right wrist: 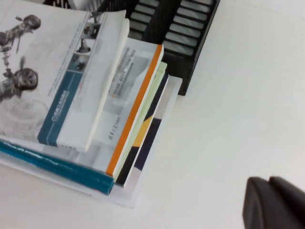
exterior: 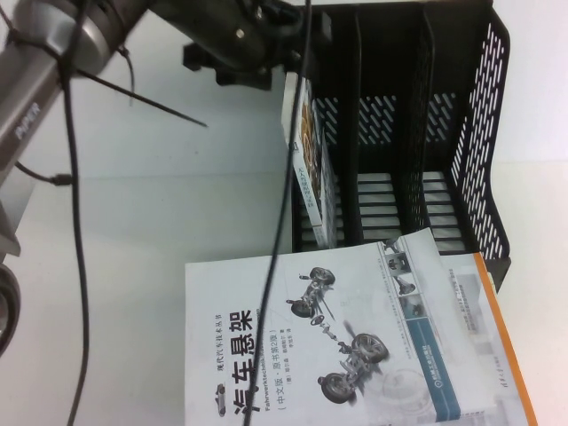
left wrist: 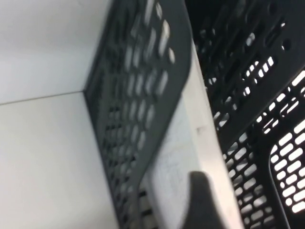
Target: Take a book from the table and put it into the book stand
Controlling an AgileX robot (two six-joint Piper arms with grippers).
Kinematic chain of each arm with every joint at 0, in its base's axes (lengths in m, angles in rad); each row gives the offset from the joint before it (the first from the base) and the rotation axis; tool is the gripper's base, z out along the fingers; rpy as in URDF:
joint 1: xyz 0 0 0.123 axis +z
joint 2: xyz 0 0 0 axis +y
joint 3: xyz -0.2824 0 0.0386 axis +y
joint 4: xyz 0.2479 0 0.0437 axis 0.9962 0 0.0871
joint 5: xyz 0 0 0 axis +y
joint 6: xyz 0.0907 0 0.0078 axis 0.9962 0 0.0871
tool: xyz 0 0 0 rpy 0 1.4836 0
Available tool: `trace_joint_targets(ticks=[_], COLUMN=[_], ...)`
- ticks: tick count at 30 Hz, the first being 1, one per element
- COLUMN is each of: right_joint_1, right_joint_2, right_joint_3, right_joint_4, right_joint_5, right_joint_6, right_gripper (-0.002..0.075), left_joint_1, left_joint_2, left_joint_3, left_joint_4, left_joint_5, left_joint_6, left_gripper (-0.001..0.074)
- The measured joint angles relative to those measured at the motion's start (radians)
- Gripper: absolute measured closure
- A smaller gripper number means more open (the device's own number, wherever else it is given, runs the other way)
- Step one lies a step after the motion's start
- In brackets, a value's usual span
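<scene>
The book (exterior: 312, 155), with its white and brown-orange dashboard cover, stands on edge and slightly tilted in the leftmost compartment of the black book stand (exterior: 484, 133). My left gripper (exterior: 286, 73) is at the book's top edge and is open. In the left wrist view one dark finger (left wrist: 206, 200) shows in front of the book's white cover (left wrist: 178, 148) just inside the stand's slotted wall (left wrist: 138, 95). My right gripper (right wrist: 275, 204) is shut and empty, hovering over the bare white table (right wrist: 228, 95) to the right of the book pile; it is out of the high view.
A pile of books lies in front of the stand: the white suspension-drawing book (exterior: 302, 346) on top, an orange-edged book (exterior: 497, 337) under it, several more below (right wrist: 143, 138). The stand's middle and right compartments hold nothing. Cables hang across the left of the high view.
</scene>
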Motion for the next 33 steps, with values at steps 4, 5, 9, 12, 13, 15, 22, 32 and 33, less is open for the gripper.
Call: trace_joint_targets(ticks=[4,5,9,12,13,15,22,32,33], right_joint_1=[0.000,0.000,0.000,0.000,0.000,0.000,0.000,0.000,0.000], right_joint_2=[-0.068,-0.091,-0.197,-0.271,-0.293,-0.328,-0.352,-0.352,-0.352], right_joint_3=[0.050,0.079,0.251,0.418,0.459,0.545,0.622,0.622,0.622], right_joint_4=[0.000,0.004,0.057,0.114,0.132,0.184,0.231,0.313,0.315], right_joint_5=[0.020,0.005,-0.138,-0.290,-0.331,-0.420,-0.542,-0.526,-0.524], right_joint_6=[0.006,0.006,0.006,0.006,0.006,0.009,0.007,0.007,0.007], right_gripper=[0.0728,0.0728,0.0728,0.0728,0.0728,0.0728,0.0728,0.0728,0.0728], left_joint_1=[0.044,0.055,0.079,0.079,0.079,0.079,0.012,-0.387,-0.423], left_joint_2=[-0.004,-0.008,-0.061,-0.109,-0.124,-0.159,-0.289,-0.466,-0.481], left_joint_3=[-0.124,-0.148,-0.166,-0.166,-0.166,-0.168,-0.169,-0.171,-0.171], left_joint_4=[0.020,0.025,0.038,0.051,0.054,0.054,0.017,0.310,0.364], left_joint_5=[0.144,0.176,0.221,0.219,0.217,0.215,0.229,0.229,0.229], left_joint_6=[0.026,0.036,0.052,0.067,0.074,0.103,0.219,0.258,0.243], left_gripper=[0.0496,0.0570,0.0706,0.0727,0.0729,0.0733,0.0734,0.0734,0.0734])
